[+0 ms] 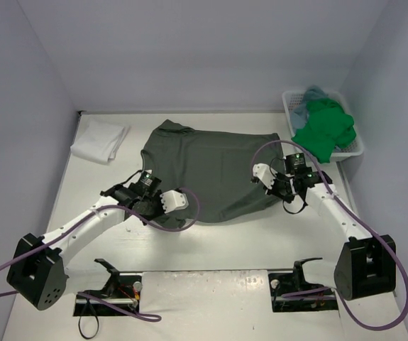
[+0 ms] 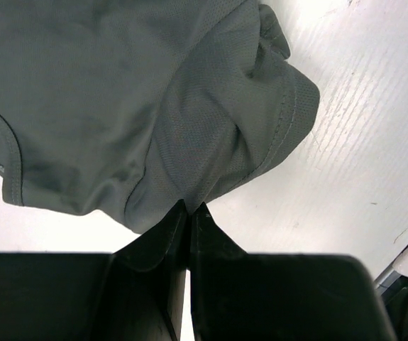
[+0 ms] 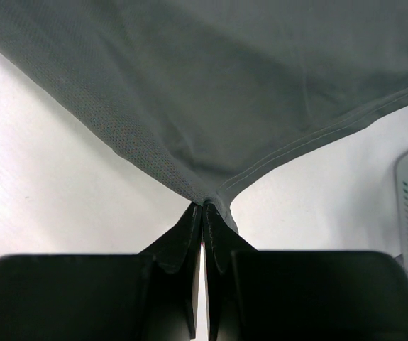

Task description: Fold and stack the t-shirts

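A dark grey cloth short-sleeved t-shirt [image 1: 211, 167] lies spread at the middle of the pale surface [image 1: 225, 249], pinched at two points. The left end effector [image 2: 189, 207] is pressed together on a sleeve at its seven o'clock edge. The right end effector [image 3: 204, 207] nips a hem corner near four o'clock, a paired hold that looks set for a fold. A folded white t-shirt [image 1: 101, 140] sits at ten o'clock, and a bright green t-shirt [image 1: 324, 128] fills the white plastic lattice basket [image 1: 360, 148] at two o'clock.

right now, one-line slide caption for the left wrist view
Left hand shut on the dark grey t-shirt, pinching its edge over the white table.
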Robot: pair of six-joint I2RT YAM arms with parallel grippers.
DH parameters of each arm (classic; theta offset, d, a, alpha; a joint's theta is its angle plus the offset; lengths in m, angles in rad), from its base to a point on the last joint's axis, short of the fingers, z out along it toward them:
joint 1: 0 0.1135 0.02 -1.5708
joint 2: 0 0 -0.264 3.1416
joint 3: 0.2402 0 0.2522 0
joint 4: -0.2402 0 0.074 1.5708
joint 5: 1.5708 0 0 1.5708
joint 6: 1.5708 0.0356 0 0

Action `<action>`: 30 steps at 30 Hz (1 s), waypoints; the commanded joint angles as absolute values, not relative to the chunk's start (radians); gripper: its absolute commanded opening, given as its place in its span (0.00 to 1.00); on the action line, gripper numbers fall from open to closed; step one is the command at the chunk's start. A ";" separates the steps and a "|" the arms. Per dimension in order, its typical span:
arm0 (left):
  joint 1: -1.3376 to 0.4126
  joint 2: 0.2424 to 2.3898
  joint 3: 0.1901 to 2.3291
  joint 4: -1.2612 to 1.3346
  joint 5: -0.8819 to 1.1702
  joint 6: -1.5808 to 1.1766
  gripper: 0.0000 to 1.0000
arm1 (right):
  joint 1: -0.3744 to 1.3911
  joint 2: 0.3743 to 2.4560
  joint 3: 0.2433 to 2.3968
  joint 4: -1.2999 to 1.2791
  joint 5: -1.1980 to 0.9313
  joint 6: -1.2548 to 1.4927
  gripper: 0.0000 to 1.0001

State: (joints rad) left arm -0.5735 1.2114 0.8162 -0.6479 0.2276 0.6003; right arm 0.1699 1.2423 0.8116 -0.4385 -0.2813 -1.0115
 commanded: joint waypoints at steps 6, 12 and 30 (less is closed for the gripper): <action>-0.482 1.222 0.926 -0.672 0.259 0.661 0.00 | 0.081 1.330 0.933 -0.440 -0.347 -1.046 0.00; -0.379 1.287 1.009 -0.664 0.314 0.686 0.00 | 0.031 1.405 0.989 -0.439 -0.360 -1.075 0.00; -0.325 1.551 1.221 -0.519 0.344 0.637 0.00 | 0.008 1.612 1.141 -0.391 -0.394 -1.055 0.00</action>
State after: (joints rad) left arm -0.3367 1.5475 1.1469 -0.5861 0.3321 0.6498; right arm 0.0193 1.5875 1.0767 -0.4141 -0.3733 -1.0576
